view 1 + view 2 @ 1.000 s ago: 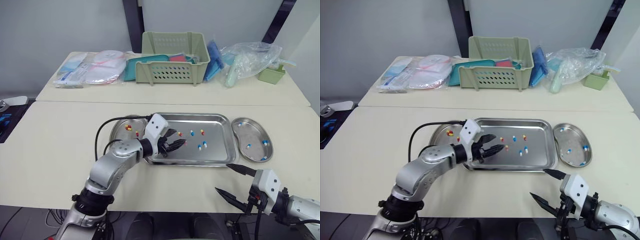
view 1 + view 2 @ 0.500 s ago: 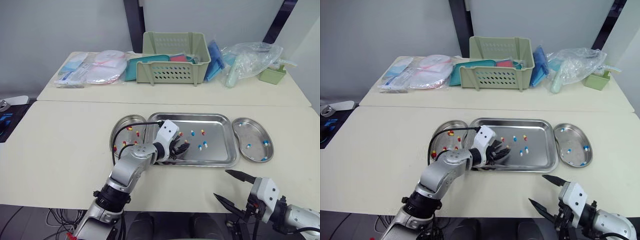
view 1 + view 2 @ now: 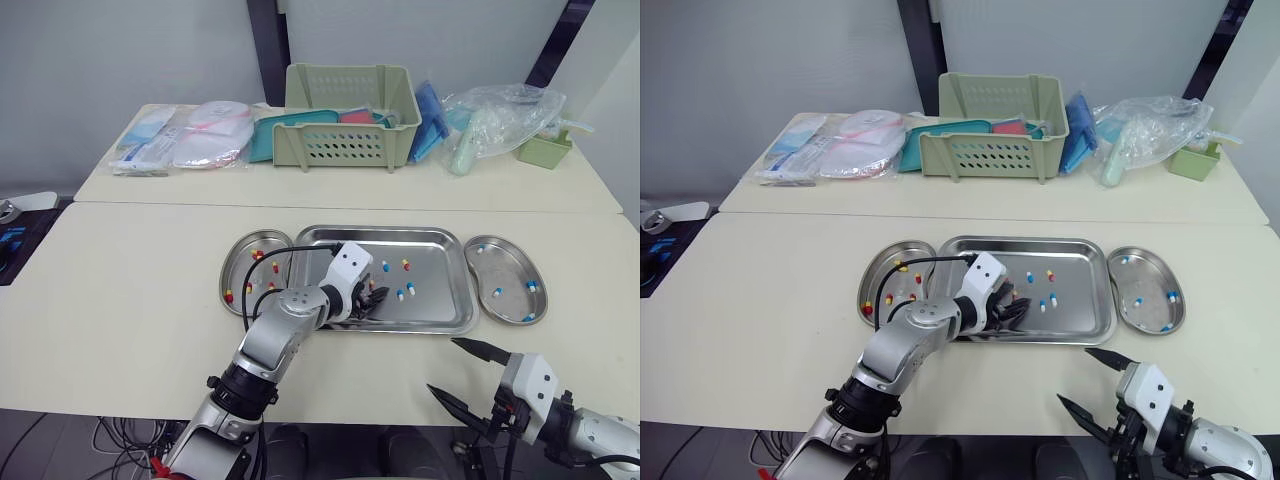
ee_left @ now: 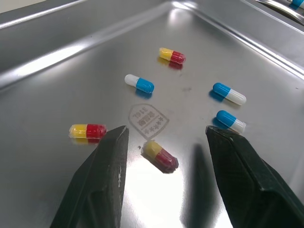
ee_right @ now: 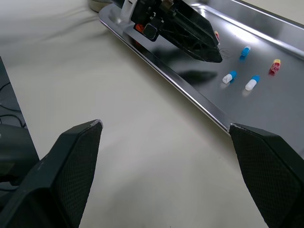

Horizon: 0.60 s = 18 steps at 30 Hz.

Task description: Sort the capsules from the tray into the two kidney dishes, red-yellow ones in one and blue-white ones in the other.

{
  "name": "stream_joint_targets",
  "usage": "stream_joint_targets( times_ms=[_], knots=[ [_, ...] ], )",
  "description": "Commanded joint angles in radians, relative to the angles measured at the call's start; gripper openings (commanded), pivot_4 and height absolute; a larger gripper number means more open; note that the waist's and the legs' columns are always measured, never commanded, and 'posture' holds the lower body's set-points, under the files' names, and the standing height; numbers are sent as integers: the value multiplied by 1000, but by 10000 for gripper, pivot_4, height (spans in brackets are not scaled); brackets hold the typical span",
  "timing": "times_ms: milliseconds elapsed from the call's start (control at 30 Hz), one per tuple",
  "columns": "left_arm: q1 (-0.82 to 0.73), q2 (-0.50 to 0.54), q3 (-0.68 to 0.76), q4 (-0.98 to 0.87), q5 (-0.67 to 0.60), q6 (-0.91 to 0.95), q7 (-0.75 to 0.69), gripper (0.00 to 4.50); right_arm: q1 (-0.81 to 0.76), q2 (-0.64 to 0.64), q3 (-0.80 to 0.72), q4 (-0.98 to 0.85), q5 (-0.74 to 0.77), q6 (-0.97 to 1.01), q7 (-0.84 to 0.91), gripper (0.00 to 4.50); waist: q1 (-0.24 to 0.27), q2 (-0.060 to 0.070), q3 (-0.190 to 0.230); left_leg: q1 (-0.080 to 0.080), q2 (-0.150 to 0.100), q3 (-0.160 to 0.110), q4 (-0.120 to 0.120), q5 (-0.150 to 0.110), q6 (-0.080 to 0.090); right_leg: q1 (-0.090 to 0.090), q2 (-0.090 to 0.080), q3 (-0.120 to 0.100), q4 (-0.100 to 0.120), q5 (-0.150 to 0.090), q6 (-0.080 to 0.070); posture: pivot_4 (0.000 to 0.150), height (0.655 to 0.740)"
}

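Capsules (image 4: 139, 83) on the tray (image 4: 57, 80) number six by your left wrist camera: three red-yellow and three blue-white, all lying loose and apart from one another. Your left gripper (image 4: 166, 137) is down inside the tray with its two fingers spread. One red-yellow capsule (image 4: 160, 156) lies between them, touching neither, and another red-yellow capsule (image 4: 88, 130) sits just outside one finger. The left kidney dish (image 3: 232, 262) touches the tray's left end and holds about five red-yellow capsules, though they are too small to count for sure. The right kidney dish (image 3: 512, 252), just beside the tray's right end, holds four blue-white ones that you can make out. Your right gripper (image 3: 444, 365) hangs over the near edge of the bench (image 3: 120, 280), spread wide and holding nothing, one fingertip close to the tray's near edge.
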Motion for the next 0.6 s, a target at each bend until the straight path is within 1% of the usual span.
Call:
stream_joint_targets(
  times_ms=[33,200,233,367,600],
  knots=[
    [-1,4,-15,2,14,6,-12,18056,0,-8,-4,-45,14,13,-10,45000,0,0,0,0,0,0,0,0,0,0,0,0,0,0,0,1500,7400],
    [-8,9,-14,6,23,16,-28,1047,-8,-10,-9,-57,27,37,-19,45000,0,0,0,0,0,0,0,0,0,0,0,0,0,0,0,1500,7400],
    [-12,11,-13,7,22,19,-34,479,-11,-11,-11,-59,30,43,-21,45000,0,0,0,0,0,0,0,0,0,0,0,0,0,0,0,1500,7400],
    [-18,30,3,-2,13,12,-63,479,-26,-7,-13,-65,35,60,-31,45000,0,0,0,0,0,0,0,0,0,0,0,0,0,0,0,1500,7400],
    [-5,73,52,-96,-18,-9,-107,479,-28,-4,-5,-69,30,66,-40,45000,-1,0,0,0,0,0,0,0,0,0,0,0,0,0,0,1500,7400]
  ],
)
